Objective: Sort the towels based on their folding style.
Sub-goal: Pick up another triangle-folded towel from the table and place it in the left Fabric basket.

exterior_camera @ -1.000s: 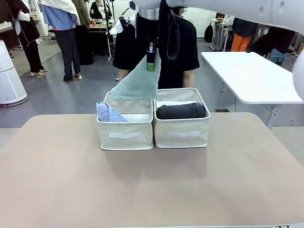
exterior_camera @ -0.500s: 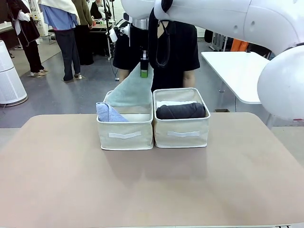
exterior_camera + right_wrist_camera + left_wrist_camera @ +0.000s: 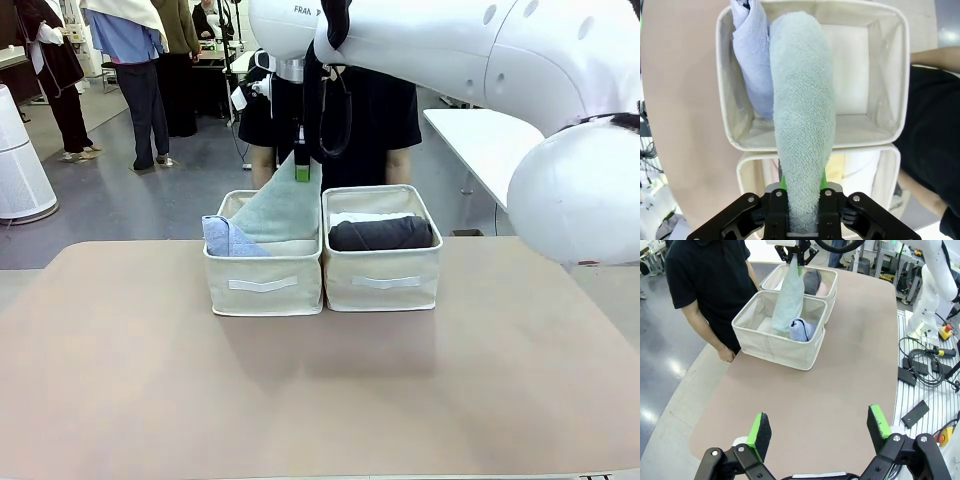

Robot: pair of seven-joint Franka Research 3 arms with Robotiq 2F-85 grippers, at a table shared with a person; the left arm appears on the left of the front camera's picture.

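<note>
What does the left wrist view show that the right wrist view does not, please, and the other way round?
Only the left wrist view shows the left pincer open above the bare table, and the dark grey rolled towel and pale pink one in the farther bin.

Only the right wrist view shows the right pincer up close, shut on the grey-green towel, and a yellow towel in the nearer bin.

Both show the grey-green towel hanging into the bin that holds the light blue towel, and the person's black shirt.
</note>
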